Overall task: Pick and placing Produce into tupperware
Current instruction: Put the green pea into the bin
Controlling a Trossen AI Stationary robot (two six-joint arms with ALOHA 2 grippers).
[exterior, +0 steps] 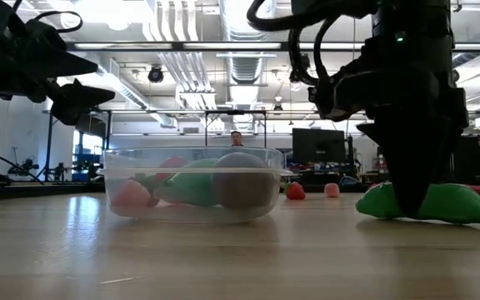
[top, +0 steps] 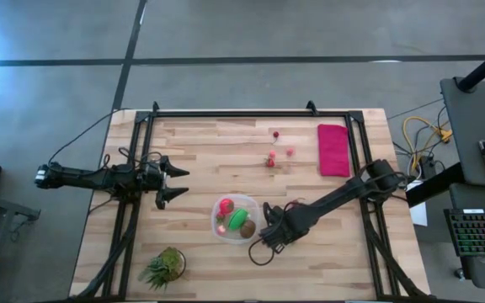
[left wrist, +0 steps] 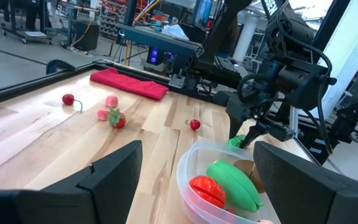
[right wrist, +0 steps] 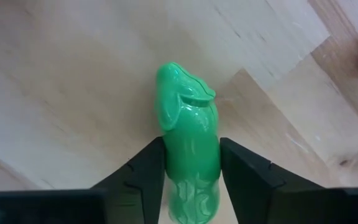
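The clear tupperware (top: 215, 217) stands mid-table and holds a red tomato (top: 225, 206), a green piece (top: 239, 220) and a brown piece (top: 247, 229). Just to its right a second green oblong piece (right wrist: 188, 118) lies on the table, and my right gripper (right wrist: 191, 146) stands over it, pointing down, shut on it. My left gripper (top: 171, 183) waits open and level at the table's left side, touching nothing. Several small red berries (top: 274, 133) lie on the wood at the far middle. My right gripper pinches the green oblong piece by its two long sides (right wrist: 211, 155), about mid-length, between its two fingers (right wrist: 244, 168). The fingers come from above, pointing down, and lie across the piece. The piece lies level with its underside on the table (exterior: 452, 204).
A flat red cloth (top: 333, 150) lies at the far right. A spiky green plant (top: 165, 266) stands near the front left corner. Black frame rails (top: 251, 113) run along the table's far, left and right sides. Bare wood lies in front of the tupperware.
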